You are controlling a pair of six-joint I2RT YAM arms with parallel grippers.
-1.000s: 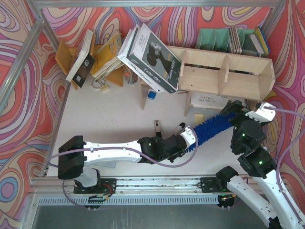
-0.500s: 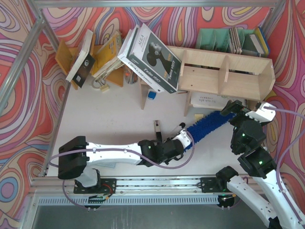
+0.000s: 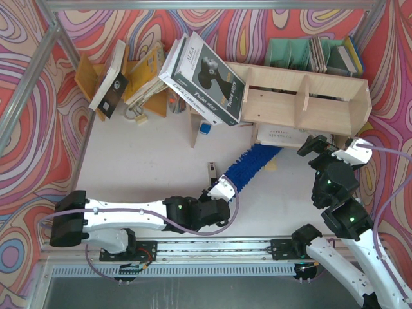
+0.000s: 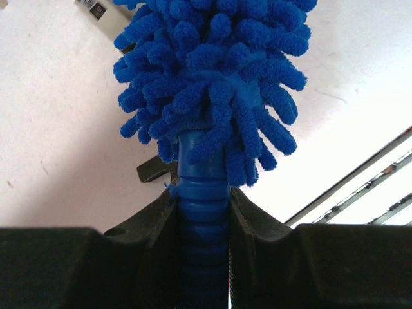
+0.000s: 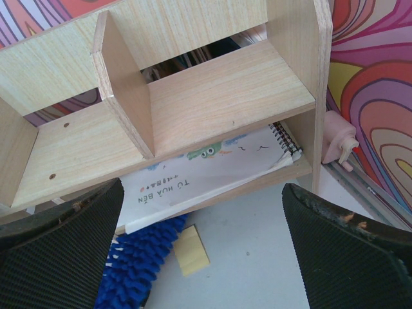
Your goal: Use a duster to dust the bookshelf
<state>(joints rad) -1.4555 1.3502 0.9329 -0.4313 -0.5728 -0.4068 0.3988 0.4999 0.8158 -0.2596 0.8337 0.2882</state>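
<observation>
Left jaws are clamped tight on the ribbed handle of the long bright-blue fluffy microfibre duster (image 3: 252, 164). It slants across the white bench (image 3: 148, 154), its tip at the foot of the wide pale plywood bookshelf (image 3: 302, 103), right by a spiral notebook (image 5: 212, 167). Right jaws are spread wide, gripping nothing, facing the shelf.

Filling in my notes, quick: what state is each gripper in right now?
Left gripper: closed on the duster handle.
Right gripper: open, holding nothing.
</observation>
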